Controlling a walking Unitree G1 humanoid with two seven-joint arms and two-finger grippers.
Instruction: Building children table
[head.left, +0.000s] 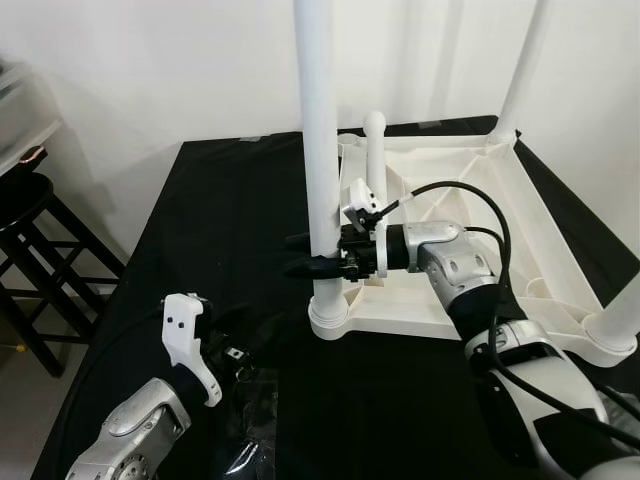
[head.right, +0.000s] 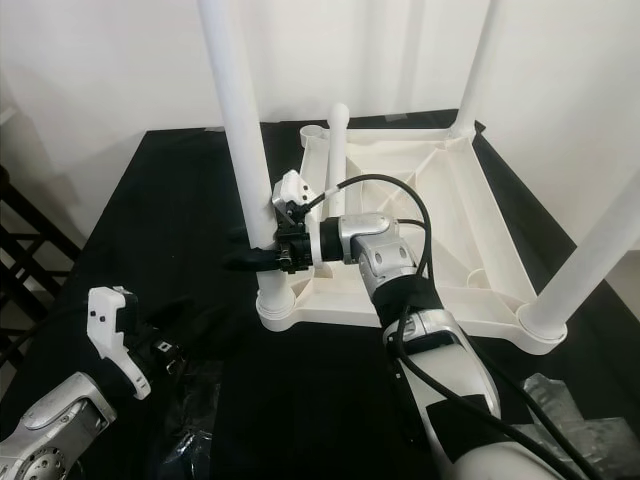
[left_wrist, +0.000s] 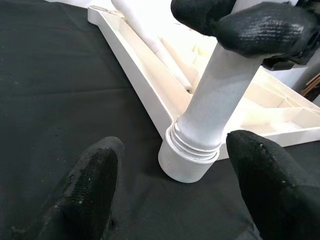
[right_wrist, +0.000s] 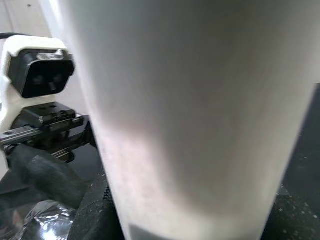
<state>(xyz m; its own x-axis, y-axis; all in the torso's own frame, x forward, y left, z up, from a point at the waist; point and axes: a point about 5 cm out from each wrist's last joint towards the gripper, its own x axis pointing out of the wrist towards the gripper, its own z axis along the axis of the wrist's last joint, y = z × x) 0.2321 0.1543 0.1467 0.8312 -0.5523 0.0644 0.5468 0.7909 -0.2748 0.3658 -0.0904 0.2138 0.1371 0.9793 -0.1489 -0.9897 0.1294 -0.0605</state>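
seating the near leg in its corner socket

the white tabletop (head.left: 470, 250) lies upside down on the black cloth (head.left: 200, 230), underside ribs showing, so the legs can go in from above. my right gripper (head.left: 312, 256) is clenched around the near leg (head.left: 318, 120), low on the shaft just above the corner socket (head.left: 330, 318). i judge that low grip gives me the most control for turning or pressing the leg home; in my left wrist view the threaded collar (left_wrist: 196, 141) still shows above the socket, so it looks not quite seated. my left gripper (left_wrist: 172, 185) hangs released just beside that corner, fingers (left_wrist: 95, 175) spread over the cloth and touching nothing, placed ready to brace the base if it shifts. a loose leg (head.left: 374, 150) rests tilted in the tray, waiting for its corner. two other legs already stand upright at the far corner (head.left: 520, 70) and the right near corner (head.right: 590, 260).
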